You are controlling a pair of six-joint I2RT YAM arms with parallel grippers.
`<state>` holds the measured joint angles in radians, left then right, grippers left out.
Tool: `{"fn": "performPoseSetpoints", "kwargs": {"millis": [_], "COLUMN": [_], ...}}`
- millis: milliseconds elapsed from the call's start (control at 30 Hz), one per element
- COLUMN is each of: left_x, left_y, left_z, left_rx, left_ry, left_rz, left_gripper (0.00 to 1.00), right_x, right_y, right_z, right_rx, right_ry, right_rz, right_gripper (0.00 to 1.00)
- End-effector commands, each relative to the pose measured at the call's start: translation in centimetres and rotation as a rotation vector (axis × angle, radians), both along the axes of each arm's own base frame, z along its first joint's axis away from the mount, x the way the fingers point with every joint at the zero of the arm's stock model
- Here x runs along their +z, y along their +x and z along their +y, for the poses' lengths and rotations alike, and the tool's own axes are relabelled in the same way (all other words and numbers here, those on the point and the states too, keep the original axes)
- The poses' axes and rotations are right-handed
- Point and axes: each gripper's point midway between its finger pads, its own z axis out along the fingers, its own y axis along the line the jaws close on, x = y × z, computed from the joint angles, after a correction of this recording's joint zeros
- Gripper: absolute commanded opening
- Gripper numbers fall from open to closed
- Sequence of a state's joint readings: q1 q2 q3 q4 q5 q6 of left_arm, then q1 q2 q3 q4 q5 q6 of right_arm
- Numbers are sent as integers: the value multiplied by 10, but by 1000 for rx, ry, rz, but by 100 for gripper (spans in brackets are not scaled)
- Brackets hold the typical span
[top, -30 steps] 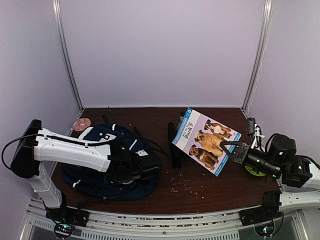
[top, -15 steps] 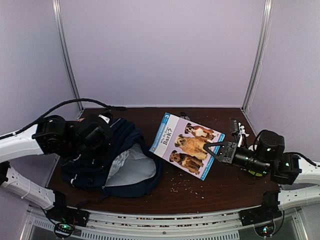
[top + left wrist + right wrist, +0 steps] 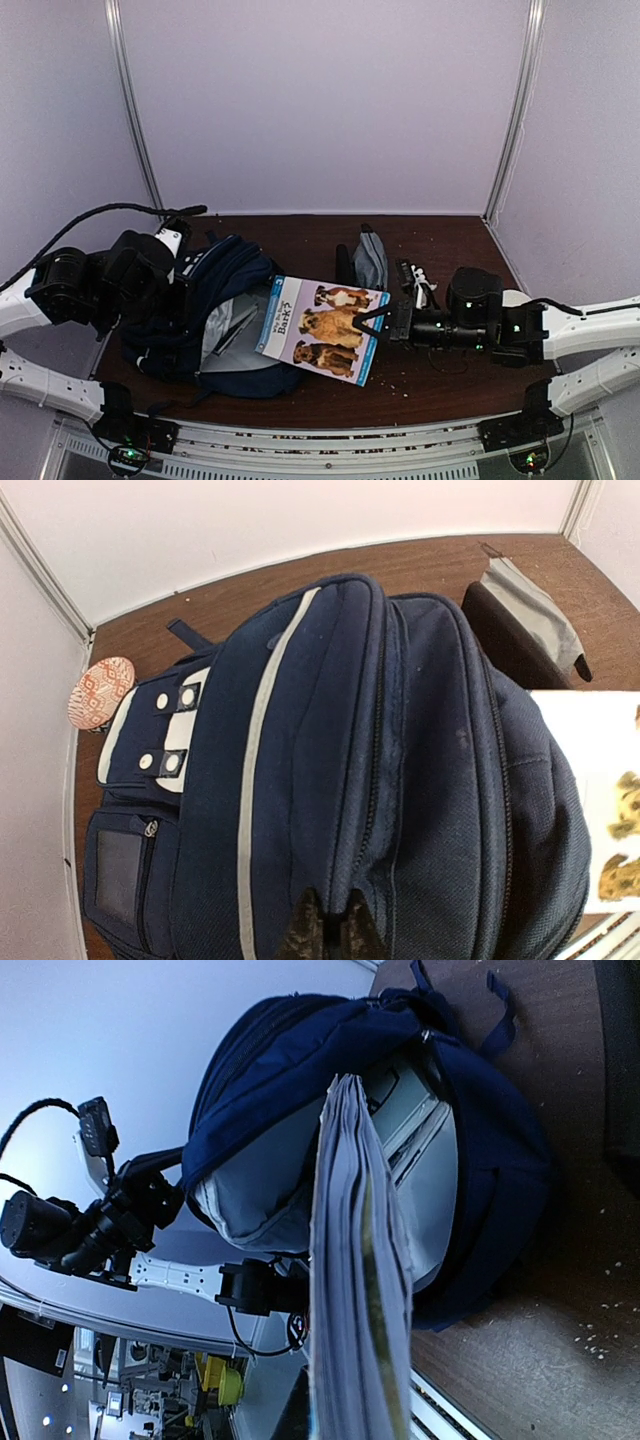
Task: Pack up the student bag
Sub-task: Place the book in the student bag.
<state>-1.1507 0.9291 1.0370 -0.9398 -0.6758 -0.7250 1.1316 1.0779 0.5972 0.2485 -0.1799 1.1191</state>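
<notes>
The large navy-blue fabric student bag (image 3: pixel 222 280) with pale trim stripes lies on the left part of the dark brown wooden counter (image 3: pixel 455 245), its main compartment gaping towards the right and showing a light grey lining. It looks soft and floppy: the mouth would probably sag shut if let go, so the place to hold it is the upper lip beside the zip. There the jaws of the left arm (image 3: pixel 75 285) are pinched tight on a fold of the bag's cloth, as the left wrist view shows. The jaws of the right arm (image 3: pixel 500 325) are clamped on the far edge of a thin, glossy picture book with dogs on its cover (image 3: pixel 322 325), whose near edge sits at the bag's mouth. The book looks light and bendy, likely to droop or slip. Just right of the bag lies a small grey pouch (image 3: pixel 370 258); behind the bag's left side sits a round red-patterned disc (image 3: pixel 100 690). Crumbs (image 3: pixel 405 385) dot the counter right of the bag, and pale walls close in behind it.
</notes>
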Motion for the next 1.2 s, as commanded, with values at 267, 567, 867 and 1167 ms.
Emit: {"fn": "performPoseSetpoints", "kwargs": {"millis": [267,567,867,1167], "left_x": [46,56,65,63], "left_y": [15,14,9,7], "left_z": [-12,-13,-13,-19], "left_rx": [43,36,21,14], "left_ry": [-204,-270,-372,-440], "left_rz": [-129,-146,-162,-141], "left_gripper": [0,0,0,0], "right_x": [30,24,-3,-30], "right_y": [-5,33,79,109], "right_z": [64,94,106,133], "right_rx": [126,25,-184,-342], "right_ry": [117,310,350,316], "right_rz": [68,203,254,279], "right_gripper": [0,0,0,0]}}
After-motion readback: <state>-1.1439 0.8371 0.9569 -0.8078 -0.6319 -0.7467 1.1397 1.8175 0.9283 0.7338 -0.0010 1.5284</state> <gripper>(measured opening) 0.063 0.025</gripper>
